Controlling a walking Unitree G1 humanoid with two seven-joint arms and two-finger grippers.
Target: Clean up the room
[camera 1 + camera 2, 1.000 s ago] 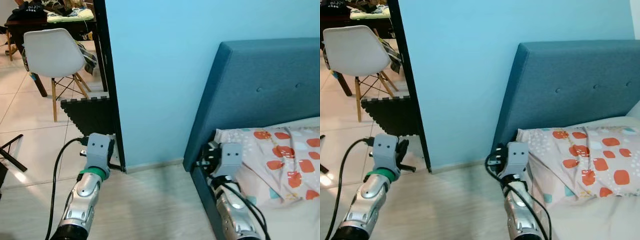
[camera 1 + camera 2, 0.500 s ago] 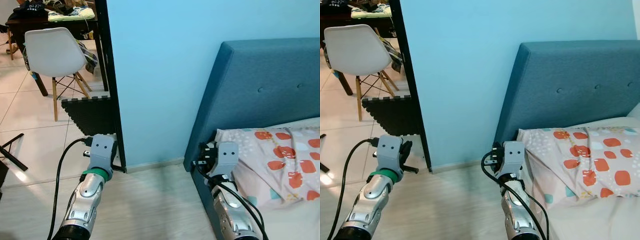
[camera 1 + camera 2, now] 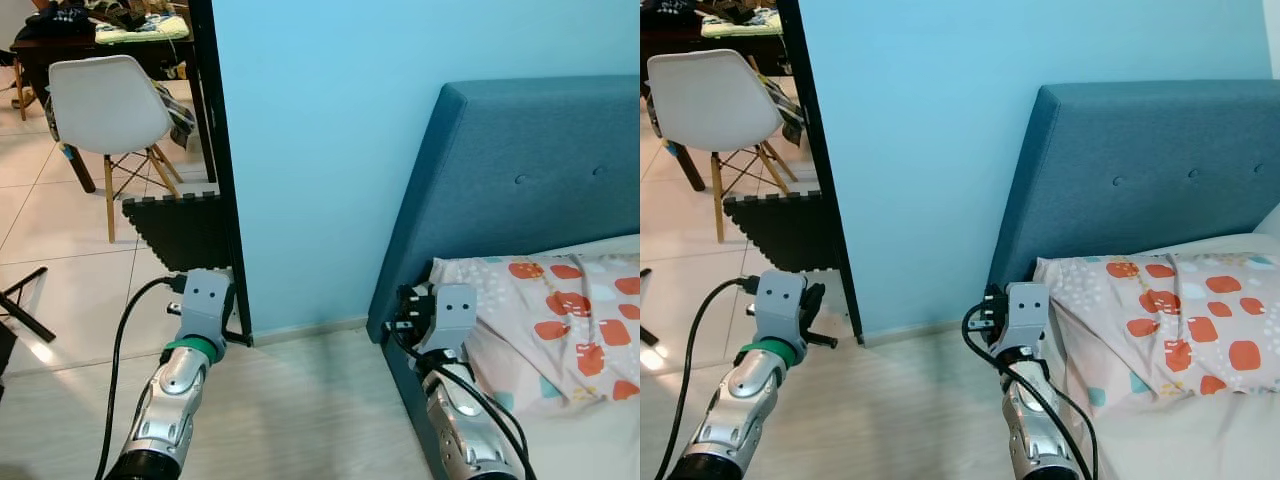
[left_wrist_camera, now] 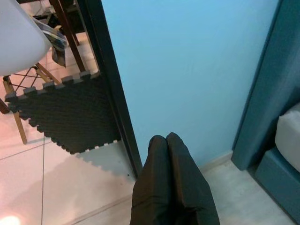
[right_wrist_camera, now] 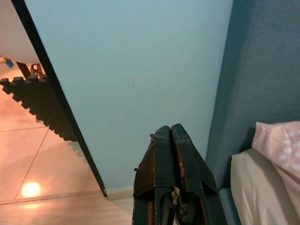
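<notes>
My left gripper (image 4: 166, 138) is shut with nothing in it. It is held low over the pale floor, pointing at the dark door frame (image 3: 222, 170) and the light blue wall (image 3: 330, 150). My right gripper (image 5: 169, 129) is also shut and empty, and it hovers at the corner of the teal headboard (image 3: 520, 170). On the bed lies a pillow (image 3: 560, 320) in a pale cover with orange patches. A black foam mat (image 3: 180, 230) leans just past the door frame.
A white chair (image 3: 105, 105) on wooden legs stands on the tiled floor through the doorway. Behind it is a dark table (image 3: 100, 40) piled with clutter. A black stand leg (image 3: 25, 305) lies at the far left. The teal bed frame (image 3: 405, 385) borders the floor strip.
Both arms have shifted only slightly, the right one a little toward the wall. Nothing was taken hold of or let go.
</notes>
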